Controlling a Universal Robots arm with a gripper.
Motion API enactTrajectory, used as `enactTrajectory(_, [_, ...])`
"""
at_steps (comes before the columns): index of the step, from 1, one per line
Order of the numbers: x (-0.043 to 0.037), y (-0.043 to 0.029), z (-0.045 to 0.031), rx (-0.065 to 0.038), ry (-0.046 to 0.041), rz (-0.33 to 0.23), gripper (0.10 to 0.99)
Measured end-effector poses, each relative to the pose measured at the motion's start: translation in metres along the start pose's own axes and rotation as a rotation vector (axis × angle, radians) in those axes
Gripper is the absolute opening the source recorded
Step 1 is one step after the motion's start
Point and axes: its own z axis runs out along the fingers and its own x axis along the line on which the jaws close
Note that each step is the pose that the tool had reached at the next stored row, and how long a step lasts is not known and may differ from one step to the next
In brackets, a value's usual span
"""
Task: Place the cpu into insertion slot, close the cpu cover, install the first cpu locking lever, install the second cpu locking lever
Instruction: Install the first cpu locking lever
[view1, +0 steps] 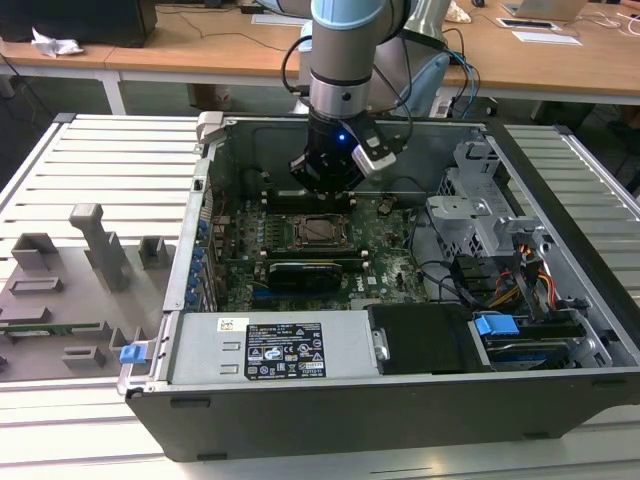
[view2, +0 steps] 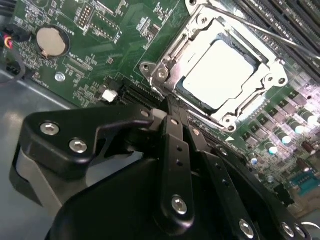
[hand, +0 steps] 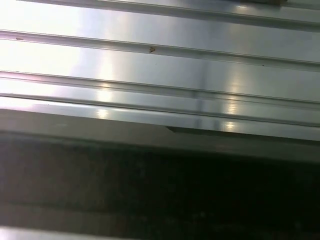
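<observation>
I see the cpu lying flat in the slot, its pale top showing through the square cut-out of the cover, which lies down over it. In the exterior view the cpu sits near the middle of the green board, inside the open computer case.

In the second wrist view the gripper is just beside the socket's corner, on its near side. Its two black fingers run side by side and look pressed together with no gap I can make out between them, and I see nothing held in them. Whether the tips touch the socket frame I cannot tell. A thin metal lever crosses the far side of the cover. A round coin cell sits on the board well apart from the socket.

In the exterior view the gripper hangs just beyond the far edge of the socket. A black card lies near the socket's near side. A grey parts tray rests on the slatted table at the exterior view's left. In the first wrist view I get bright metal slats above a dark band.
</observation>
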Motion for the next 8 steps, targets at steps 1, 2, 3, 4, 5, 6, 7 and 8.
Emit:
enactTrajectory(1, [0.0, 0.0, 0.0, 0.0, -0.0001, 0.0, 0.106])
enactTrajectory(2, [0.0, 0.0, 0.0, 0.0, 0.0, 0.0, 0.106])
enactTrajectory(3, [0.0, -0.0001, -0.0001, 0.0, 0.0001, 0.0, 0.106])
enactTrajectory(4, [0.0, -0.0004, -0.0002, 0.0, 0.0002, 0.0, 0.106])
enactTrajectory(5, [0.0001, -0.0006, -0.0001, 0.0, 0.0002, 0.0, 0.106])
enactTrajectory(6, [0.0001, -0.001, -0.0002, 0.0, 0.0002, 0.0, 0.106])
enactTrajectory(7, [0.0002, -0.0015, -0.0001, 0.0, 0.0002, 0.0, 0.106])
enactTrajectory(8, [0.0002, -0.0019, -0.0001, 0.0, 0.0002, 0.0, 0.106])
